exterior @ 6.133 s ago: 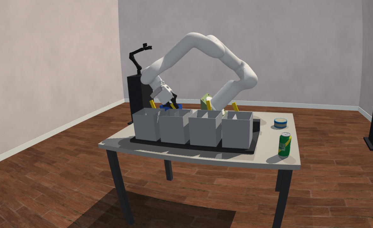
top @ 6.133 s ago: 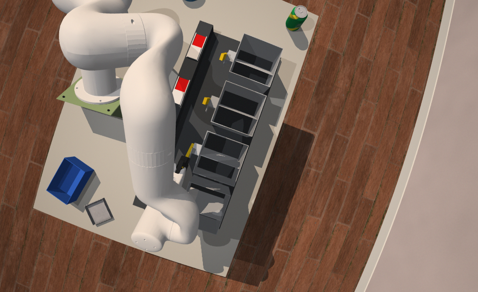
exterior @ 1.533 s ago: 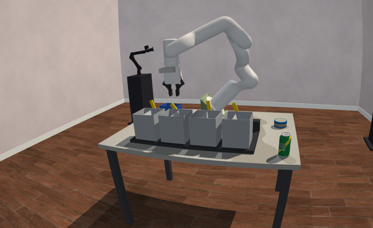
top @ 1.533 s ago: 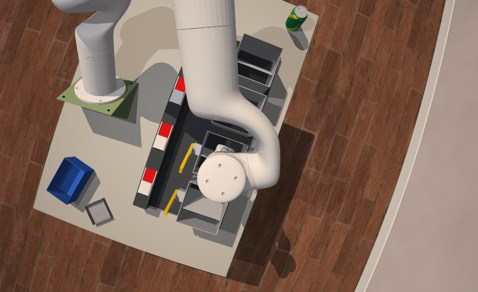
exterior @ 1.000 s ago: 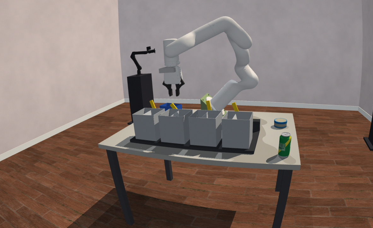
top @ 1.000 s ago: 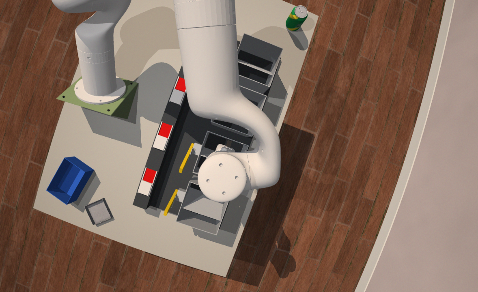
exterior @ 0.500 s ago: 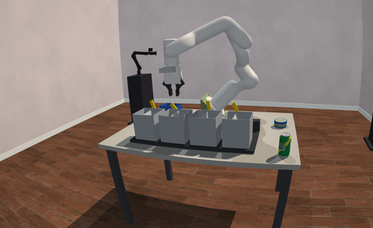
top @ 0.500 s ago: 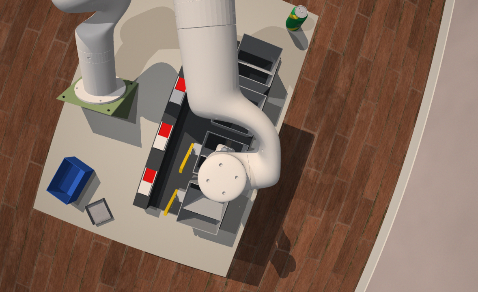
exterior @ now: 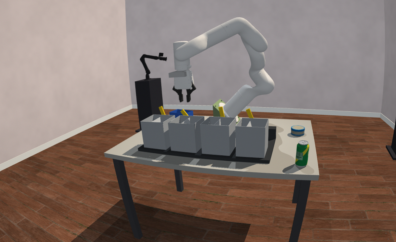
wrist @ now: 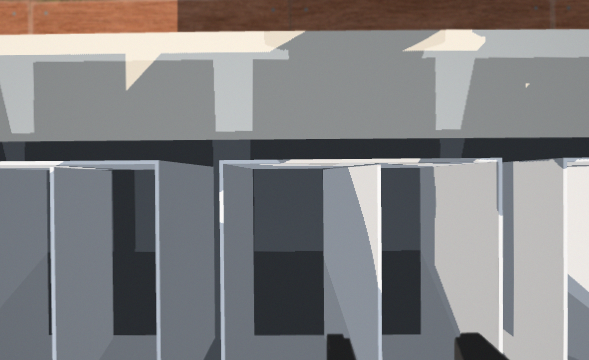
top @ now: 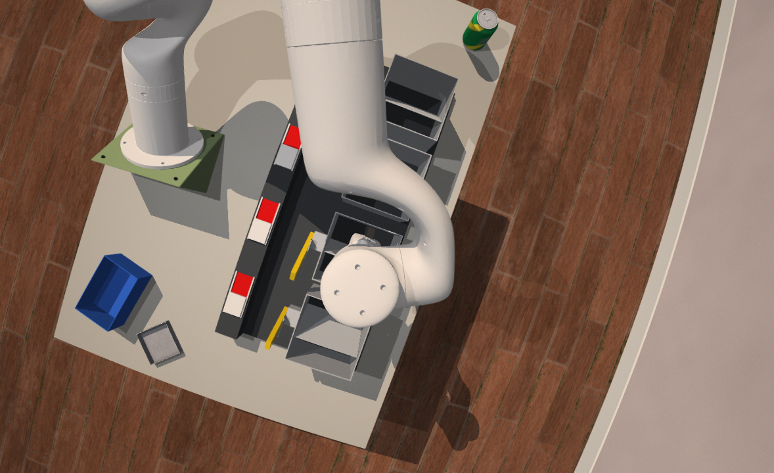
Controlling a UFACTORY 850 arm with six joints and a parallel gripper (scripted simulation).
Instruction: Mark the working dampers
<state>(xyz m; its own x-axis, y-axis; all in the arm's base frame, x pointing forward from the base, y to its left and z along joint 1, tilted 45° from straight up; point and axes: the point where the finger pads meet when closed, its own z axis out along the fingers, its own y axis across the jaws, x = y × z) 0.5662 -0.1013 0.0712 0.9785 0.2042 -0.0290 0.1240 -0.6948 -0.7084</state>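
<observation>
Four grey open-topped dampers stand in a row on a dark base plate [exterior: 205, 152]: first [exterior: 157, 132], second [exterior: 185, 133], third [exterior: 218, 135] and fourth [exterior: 251, 136] from the left. A yellow lever [top: 302, 254] sticks out beside each. Three status sliders show red [top: 241, 284] [top: 268, 209] [top: 291, 136] with their covers beside them; the arm hides the fourth. My gripper [exterior: 185, 97] hangs well above the second damper, fingers partly apart and empty. In the wrist view its tips sit over a box with an upright blade [wrist: 356, 250].
A blue bin [top: 112, 291] and a small grey tray [top: 160, 342] lie at one end of the table. A green can [exterior: 301, 153] and a round blue tin [exterior: 297, 130] stand at the other end. The arm's base [top: 160, 150] is behind the sliders.
</observation>
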